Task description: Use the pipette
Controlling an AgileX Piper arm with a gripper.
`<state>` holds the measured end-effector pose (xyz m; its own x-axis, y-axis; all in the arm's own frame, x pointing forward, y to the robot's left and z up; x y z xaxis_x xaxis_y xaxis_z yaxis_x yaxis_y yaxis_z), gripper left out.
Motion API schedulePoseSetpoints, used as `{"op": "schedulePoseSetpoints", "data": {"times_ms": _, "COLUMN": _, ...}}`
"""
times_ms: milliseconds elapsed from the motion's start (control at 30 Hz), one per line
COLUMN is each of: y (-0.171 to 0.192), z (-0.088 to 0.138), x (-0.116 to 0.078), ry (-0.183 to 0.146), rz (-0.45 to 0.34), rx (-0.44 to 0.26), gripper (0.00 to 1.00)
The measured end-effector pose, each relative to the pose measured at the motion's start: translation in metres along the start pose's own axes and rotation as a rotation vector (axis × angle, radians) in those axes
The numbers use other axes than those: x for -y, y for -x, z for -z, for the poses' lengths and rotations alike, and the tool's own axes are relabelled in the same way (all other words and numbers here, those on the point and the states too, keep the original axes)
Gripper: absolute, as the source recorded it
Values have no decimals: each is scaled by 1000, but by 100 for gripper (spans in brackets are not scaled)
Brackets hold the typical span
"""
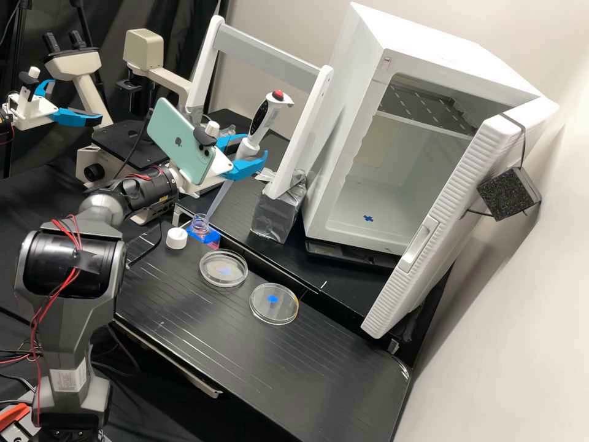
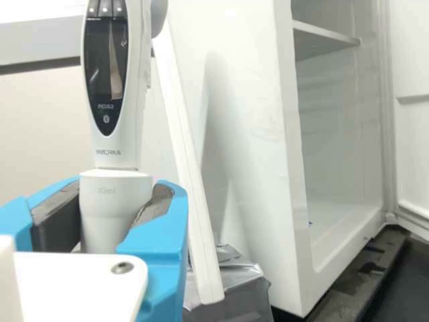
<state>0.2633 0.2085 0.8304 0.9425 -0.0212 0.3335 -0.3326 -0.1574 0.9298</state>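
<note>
Hand (image 1: 248, 153) pinching pipette (image 1: 265, 116), upper middle of high view. Risk: sideways drift levers the tip (image 1: 221, 194) against the open bottle (image 1: 200, 226), tipping it.

Dark grey arm (image 1: 66, 331), black joint housings (image 1: 52, 261), red wires (image 1: 45, 305) (rather loosely strung), white hand (image 1: 250, 148), blue fingers (image 1: 247, 166).

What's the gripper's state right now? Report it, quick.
Gripper: jaws closed on the pipette, one on either side of its lower body, its tip end down at the open bottle.
</note>
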Motion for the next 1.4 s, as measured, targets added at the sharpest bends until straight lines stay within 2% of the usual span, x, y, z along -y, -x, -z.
{"op": "schedulePoseSetpoints", "data": {"times_ms": 233, "y": 2, "z": 0, "x": 2, "ry": -13, "rz": 8, "rx": 14, "gripper": 0}}
{"op": "schedulePoseSetpoints", "data": {"times_ms": 600, "y": 21, "z": 5, "x": 6, "ry": -21, "rz": 68, "rx": -25, "gripper": 0}}
{"op": "schedulePoseSetpoints", "data": {"times_ms": 800, "y": 26, "z": -1, "x": 8, "ry": 7, "rz": 71, "rx": -37, "gripper": 0}}
{"op": "schedulePoseSetpoints", "data": {"times_ms": 867, "y": 29, "z": -3, "x": 10, "ry": 6, "rz": 80, "rx": -40, "gripper": 0}}
{"op": "schedulePoseSetpoints", "data": {"times_ms": 1033, "y": 34, "z": -11, "x": 14, "ry": 42, "rz": 102, "rx": -60, "gripper": 0}}
{"op": "schedulePoseSetpoints", "data": {"times_ms": 1400, "y": 40, "z": -11, "x": 19, "ry": 38, "rz": 129, "rx": -77, "gripper": 0}}
